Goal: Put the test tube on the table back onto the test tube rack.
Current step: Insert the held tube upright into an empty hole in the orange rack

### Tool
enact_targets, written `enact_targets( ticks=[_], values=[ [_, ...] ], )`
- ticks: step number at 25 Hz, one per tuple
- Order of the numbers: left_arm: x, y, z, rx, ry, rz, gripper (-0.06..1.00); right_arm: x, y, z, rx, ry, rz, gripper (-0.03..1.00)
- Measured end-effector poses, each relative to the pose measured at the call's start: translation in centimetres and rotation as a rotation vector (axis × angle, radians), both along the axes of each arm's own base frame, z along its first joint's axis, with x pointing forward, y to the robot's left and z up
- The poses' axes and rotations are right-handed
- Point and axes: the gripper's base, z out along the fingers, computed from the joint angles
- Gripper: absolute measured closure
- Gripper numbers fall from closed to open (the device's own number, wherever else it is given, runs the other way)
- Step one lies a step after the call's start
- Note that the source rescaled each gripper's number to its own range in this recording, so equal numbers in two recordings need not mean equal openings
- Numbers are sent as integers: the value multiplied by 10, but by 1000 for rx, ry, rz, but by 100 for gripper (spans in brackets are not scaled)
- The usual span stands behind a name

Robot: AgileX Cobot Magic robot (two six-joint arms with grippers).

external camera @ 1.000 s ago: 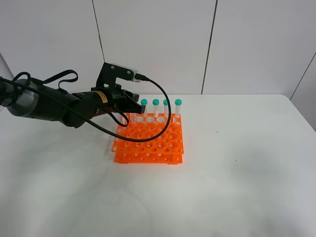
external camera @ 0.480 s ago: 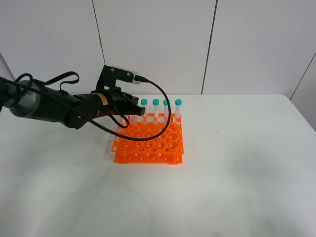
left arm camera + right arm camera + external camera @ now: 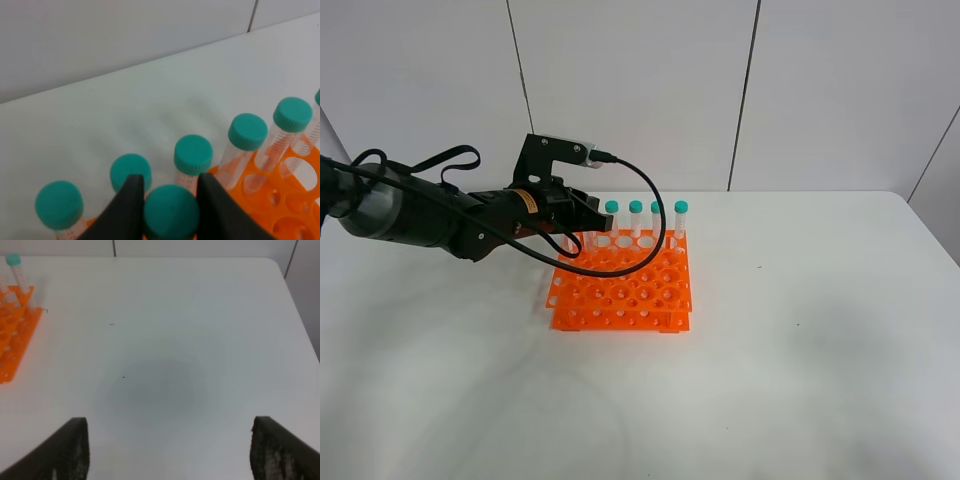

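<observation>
A: Left wrist view, entry one: the left claw [image 3: 167, 200] pinches the test tube [image 3: 171, 211] by its teal cap, one dark finger [image 3: 126, 210] on each side, touching it. Only the cap shows; the body runs out of the picture, so its seating cannot be read here.

B: Exterior high view agrees on place. The left claw [image 3: 582, 218] sits over the test tube rack [image 3: 623, 282] at its 10 o'clock corner. The arm and a looping black cable [image 3: 640, 235] cover that corner, so the held tube is hidden there.

A: Neighbours? I count six other teal-capped tubes [image 3: 193, 156] standing beyond the held one in the wrist view. The outermost at 3 o'clock is cut by the picture edge.

B: From above only four caps are plain, a row of capped tubes [image 3: 635, 208] along the rack's far edge, upright. Anything nearer the claw is masked by it.

A: Whether the held tube's tip is inside a hole: cannot tell from either view.

B: Right wrist view: the right claw [image 3: 170, 452] is spread wide, its two dark fingers [image 3: 70, 450] at the picture's lower corners with only bare white counter [image 3: 165, 340] between them. The fingertips are in view.

A: The rack [image 3: 12, 335] shows there as an orange sliver at 9 o'clock, one capped tube [image 3: 15, 265] above it, well apart from that claw.

B: The right arm does not appear in the overhead picture.
</observation>
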Motion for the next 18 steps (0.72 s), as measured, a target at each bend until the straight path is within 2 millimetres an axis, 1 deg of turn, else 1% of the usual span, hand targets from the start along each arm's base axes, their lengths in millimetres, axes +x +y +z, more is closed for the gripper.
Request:
enact_targets(
  ticks=[6,14,18],
  values=[
    [1,0,-8,8,19,0,94,0,0,0,0,0,0,-3],
    [1,0,-10,10,22,1,94,0,0,0,0,0,0,-3],
    [2,2,-14,15,33,5,94,0,0,0,0,0,0,-3]
  ],
)
